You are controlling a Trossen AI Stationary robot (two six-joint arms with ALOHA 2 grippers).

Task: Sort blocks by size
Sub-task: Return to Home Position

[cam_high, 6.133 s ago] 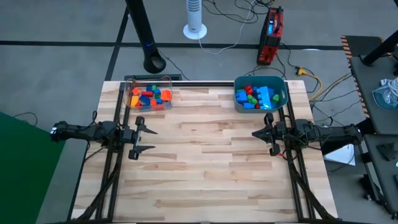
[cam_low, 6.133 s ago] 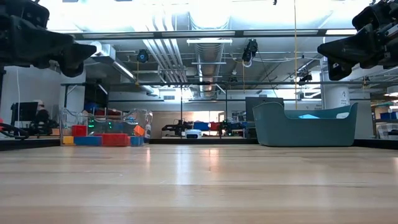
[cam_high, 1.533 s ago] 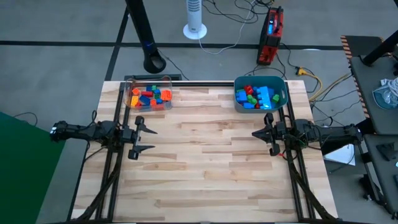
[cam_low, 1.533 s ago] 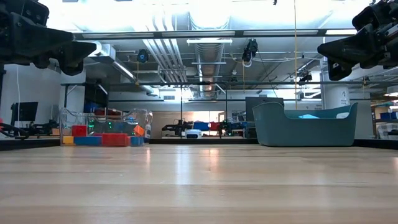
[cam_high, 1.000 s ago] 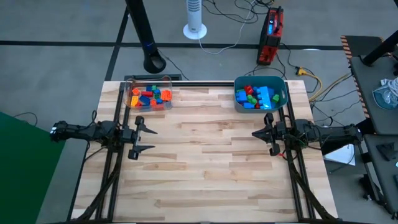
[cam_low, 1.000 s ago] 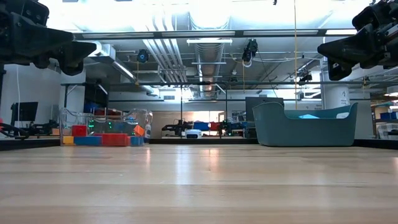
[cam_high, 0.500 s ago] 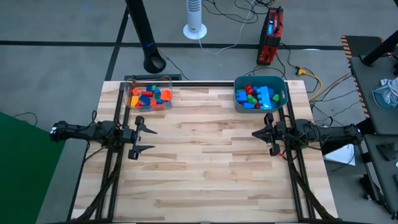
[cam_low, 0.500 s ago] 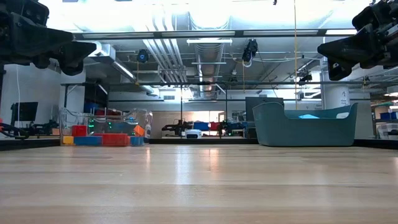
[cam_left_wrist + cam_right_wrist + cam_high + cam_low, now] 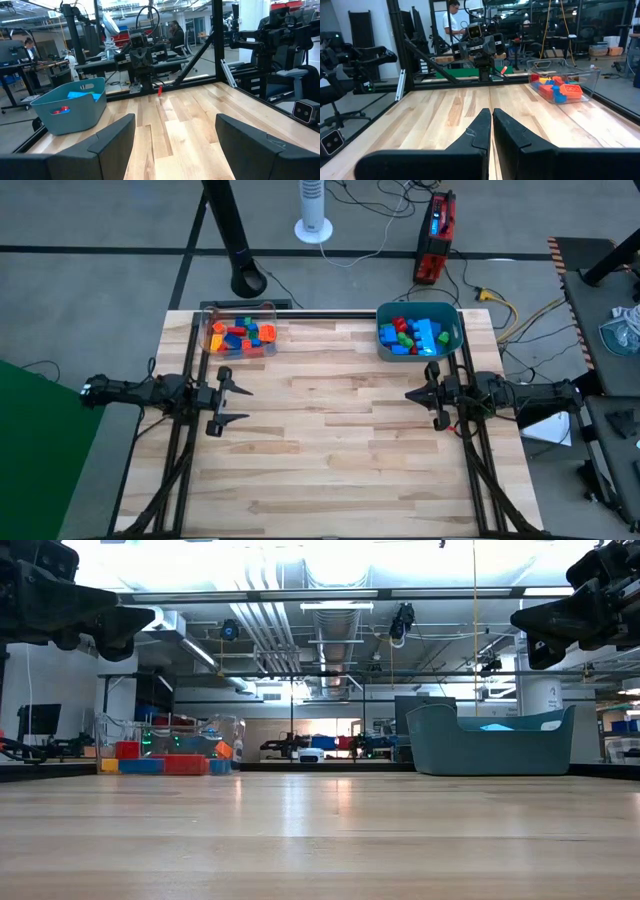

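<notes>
Filling clear box [image 9: 208, 330], teal tub [image 9: 457, 332]: small multicoloured studded blocks [image 9: 240, 335].

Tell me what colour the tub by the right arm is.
Teal; the tub shows best in the low view.

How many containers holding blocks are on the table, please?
2: the clear box at the far left and the teal tub at the far right of the table; none appears hidden.

Wooden table [image 9: 320, 440]; clear box [image 9: 240, 306]; teal tub [image 9: 458, 332].
</notes>
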